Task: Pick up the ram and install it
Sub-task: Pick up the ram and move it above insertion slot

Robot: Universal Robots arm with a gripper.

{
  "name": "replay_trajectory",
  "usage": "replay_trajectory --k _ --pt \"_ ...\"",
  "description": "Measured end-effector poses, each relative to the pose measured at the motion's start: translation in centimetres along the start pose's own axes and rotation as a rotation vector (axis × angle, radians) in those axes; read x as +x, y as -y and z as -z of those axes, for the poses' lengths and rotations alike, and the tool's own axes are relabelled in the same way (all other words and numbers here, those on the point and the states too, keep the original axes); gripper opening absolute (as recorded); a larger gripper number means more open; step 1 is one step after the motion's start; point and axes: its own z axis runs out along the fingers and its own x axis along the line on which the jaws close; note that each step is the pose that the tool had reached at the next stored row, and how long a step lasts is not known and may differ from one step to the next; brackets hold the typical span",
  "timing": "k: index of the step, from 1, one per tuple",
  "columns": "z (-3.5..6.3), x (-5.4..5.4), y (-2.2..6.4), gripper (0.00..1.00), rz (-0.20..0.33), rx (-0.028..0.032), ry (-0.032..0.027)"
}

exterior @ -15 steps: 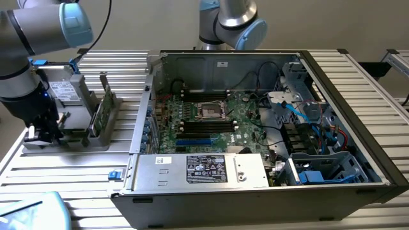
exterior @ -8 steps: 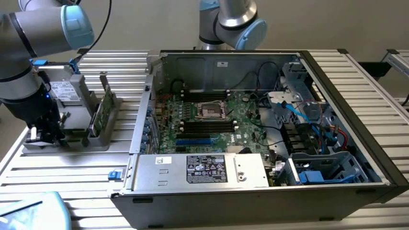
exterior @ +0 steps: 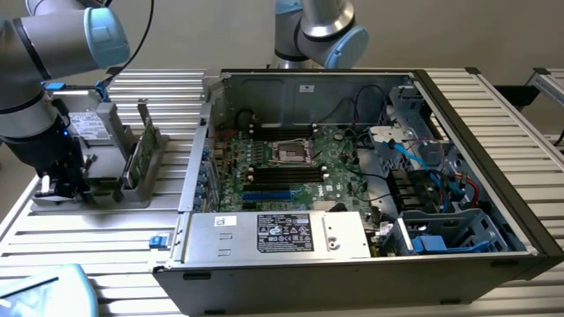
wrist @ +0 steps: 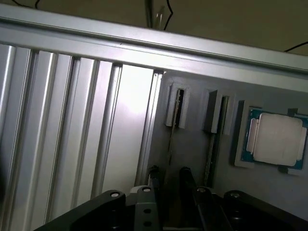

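Two green ram sticks point(exterior: 142, 153) stand on edge in a grey holder point(exterior: 105, 198) on the table, at the exterior view's left of the open computer case. My gripper point(exterior: 60, 190) hangs low over the holder's near left corner, its fingers on either side of one stick. In the wrist view, my gripper point(wrist: 169, 174) is open, its two dark fingers point(wrist: 154, 177) apart with nothing clamped. A thin edge-on strip point(wrist: 171, 144) runs from a slot bracket toward the gap between them. The motherboard point(exterior: 291, 158) lies inside the case, with its black ram slots point(exterior: 282, 173) near the middle.
A silver drive point(exterior: 88, 125) stands at the holder's far end. A square silver processor chip point(wrist: 276, 139) lies in the holder beside the slots. The case walls point(exterior: 207, 132) rise right of the holder. A power supply box point(exterior: 277, 234) sits at the case's near side. The slatted aluminium table point(wrist: 72, 134) surrounds the holder.
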Motion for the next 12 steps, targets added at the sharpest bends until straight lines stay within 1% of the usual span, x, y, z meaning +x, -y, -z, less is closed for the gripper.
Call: replay_trajectory --k 6,12 --pt "-0.11 0.16 -0.02 0.31 -0.026 0.0001 0.0016" --pt "-0.12 0.25 -0.03 0.31 -0.029 -0.0003 0.0019"
